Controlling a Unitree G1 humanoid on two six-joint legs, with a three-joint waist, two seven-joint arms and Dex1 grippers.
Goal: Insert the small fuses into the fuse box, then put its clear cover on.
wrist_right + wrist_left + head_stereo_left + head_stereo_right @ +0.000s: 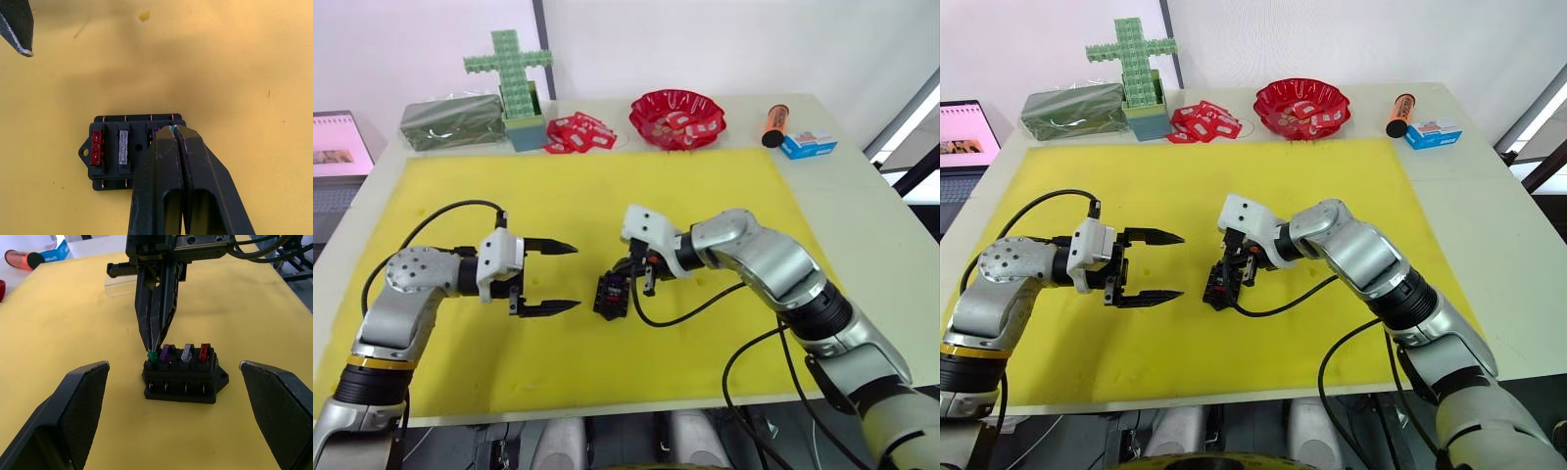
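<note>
Pinching green fuse, right gripper, no legible writing

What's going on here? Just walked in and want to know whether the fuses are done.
The right gripper has its fingers shut on the tiny green plastic fuse, at the end slot of the small black plastic fuse box on the yellow mat. The purple fuse, pale grey fuse and red fuse already sit in their slots. The left gripper hovers open beside the box. The transparent plastic cover lies on the mat, not yet fitted.
</note>
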